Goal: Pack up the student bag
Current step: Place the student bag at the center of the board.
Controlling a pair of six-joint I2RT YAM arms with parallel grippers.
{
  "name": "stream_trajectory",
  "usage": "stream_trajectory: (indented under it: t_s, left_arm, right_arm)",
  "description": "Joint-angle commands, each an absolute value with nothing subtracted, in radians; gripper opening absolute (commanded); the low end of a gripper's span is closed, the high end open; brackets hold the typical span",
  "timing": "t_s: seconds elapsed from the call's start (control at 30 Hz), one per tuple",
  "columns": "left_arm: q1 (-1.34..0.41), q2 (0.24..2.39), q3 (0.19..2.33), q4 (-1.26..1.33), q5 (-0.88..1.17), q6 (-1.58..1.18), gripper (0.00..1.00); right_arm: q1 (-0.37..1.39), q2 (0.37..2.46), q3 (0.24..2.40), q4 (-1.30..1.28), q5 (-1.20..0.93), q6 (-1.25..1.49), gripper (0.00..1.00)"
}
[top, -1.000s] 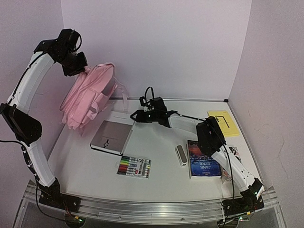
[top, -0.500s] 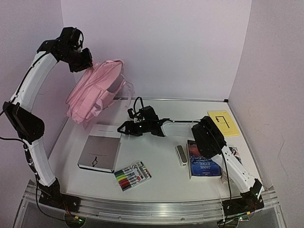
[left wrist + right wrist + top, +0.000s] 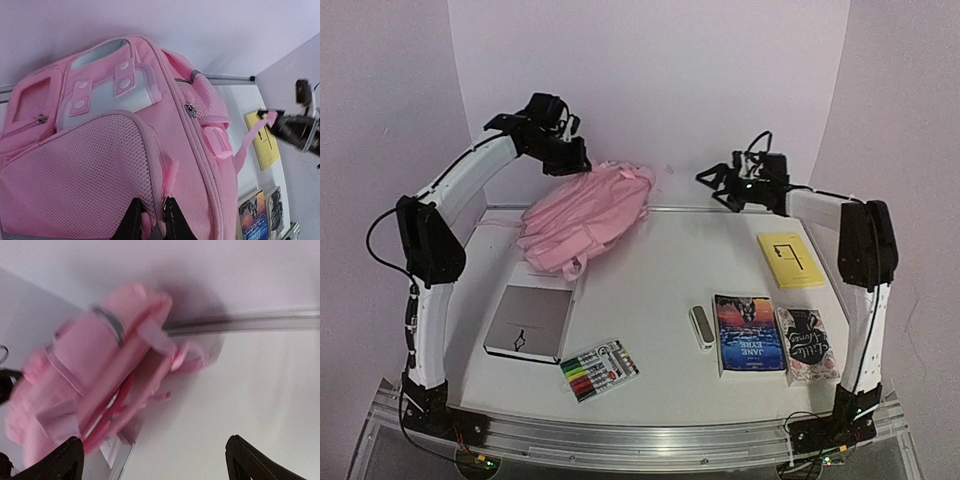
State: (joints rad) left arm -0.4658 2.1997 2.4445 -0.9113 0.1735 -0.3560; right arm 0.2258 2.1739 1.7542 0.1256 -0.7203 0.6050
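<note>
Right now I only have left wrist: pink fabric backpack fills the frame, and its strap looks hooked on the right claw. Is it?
Observer: No. Top view shows the right claw clear of the soft pink fabric backpack, with a gap between them.
Operator: Open?
Observer: Right wrist view: jaws spread wide, nothing between them.
</note>
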Motion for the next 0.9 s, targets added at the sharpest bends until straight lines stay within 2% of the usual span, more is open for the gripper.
stream_trajectory:
  t_s: [0.0, 0.3, 0.43, 0.53, 0.67, 0.73, 0.87]
  left_arm:
    - [-0.548, 2.265, 2.519, -0.738, 0.273, -0.168, 0.0]
    - [-0.574, 2.222, 2.253, -0.754, 0.334, -0.058, 0.01]
    - [-0.574, 2.209, 2.236, -0.817, 0.321, -0.062, 0.16]
    - [-0.572, 2.194, 2.233, -0.836, 0.277, -0.103, 0.2]
    - [-0.563, 2.176, 2.227, -0.83, 0.222, -0.16, 0.13]
    - [-0.547, 2.177, 2.248, -0.818, 0.201, -0.221, 0.07]
    - [-0.535, 2.231, 2.352, -0.74, 0.283, -0.34, 0.03]
  right_arm:
    - [0.19, 2.11, 1.693, 0.015, -0.754, 0.546, 0.98]
    - [0.187, 2.071, 1.595, -0.075, -0.757, 0.442, 0.98]
    - [0.201, 2.088, 1.599, -0.114, -0.757, 0.402, 0.95]
    - [0.23, 2.094, 1.611, -0.137, -0.735, 0.361, 0.94]
    - [0.263, 2.128, 1.638, -0.149, -0.721, 0.368, 0.94]
    - [0.285, 2.134, 1.66, -0.161, -0.72, 0.367, 0.96]
    - [0.339, 2.094, 1.657, -0.164, -0.691, 0.343, 0.98]
